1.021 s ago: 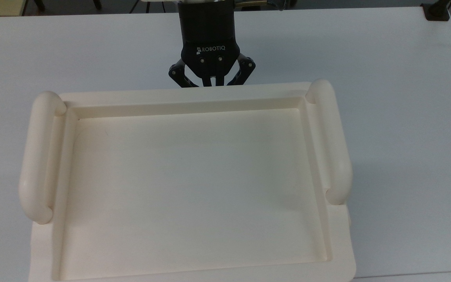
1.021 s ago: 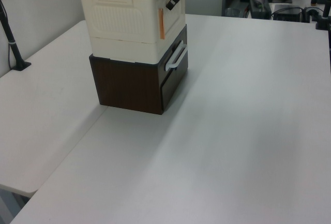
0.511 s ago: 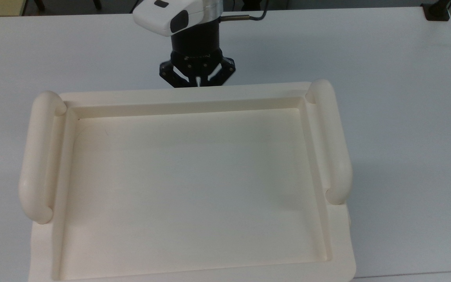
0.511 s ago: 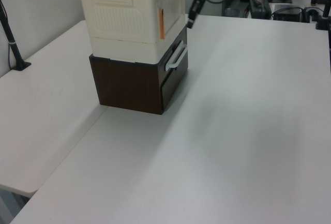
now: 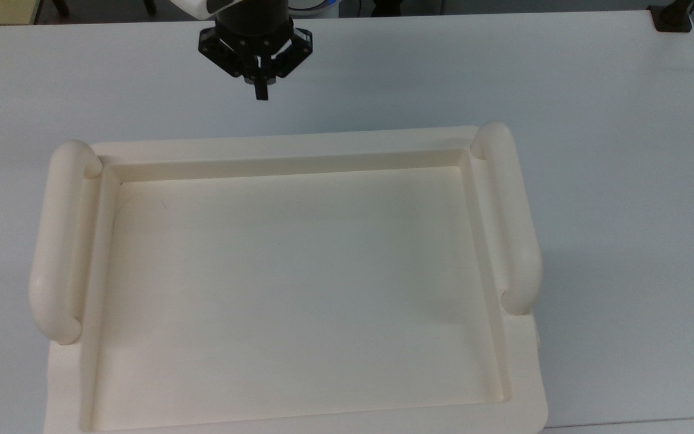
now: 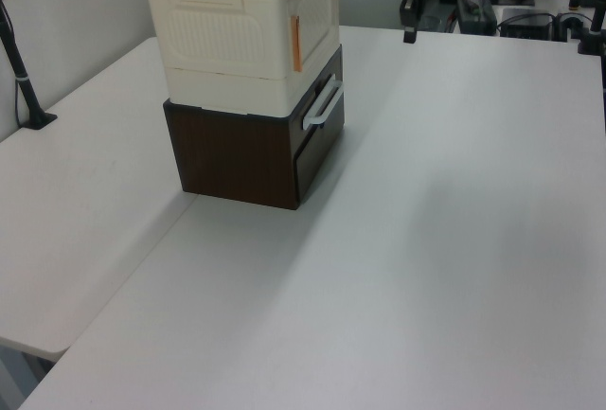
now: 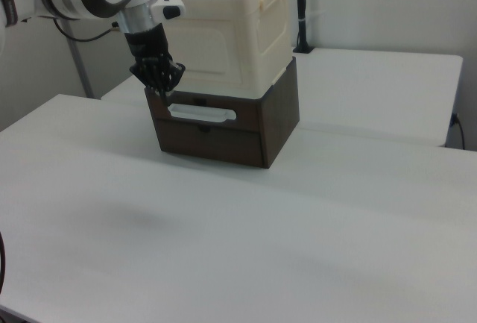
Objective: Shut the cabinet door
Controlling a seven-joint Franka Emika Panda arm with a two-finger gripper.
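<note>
The cabinet door is the cream front panel of the cabinet, with a small coppery fitting at its edge. It lies flush against the cabinet body, and the right view shows its face. My gripper hangs shut and empty above the table, apart from the door on the left view's right. From above, the gripper is beyond the far rim of the cabinet's tray-like top. In the right view the gripper is in front of the cabinet's left corner.
The cabinet stands on a dark brown drawer unit with a white handle. Black clamped posts stand at the table edges. Bare white table stretches in front of the cabinet.
The gripper has drawn back from the cabinet's front, toward the top view's upper left and the left view's right. The door looks flush throughout.
</note>
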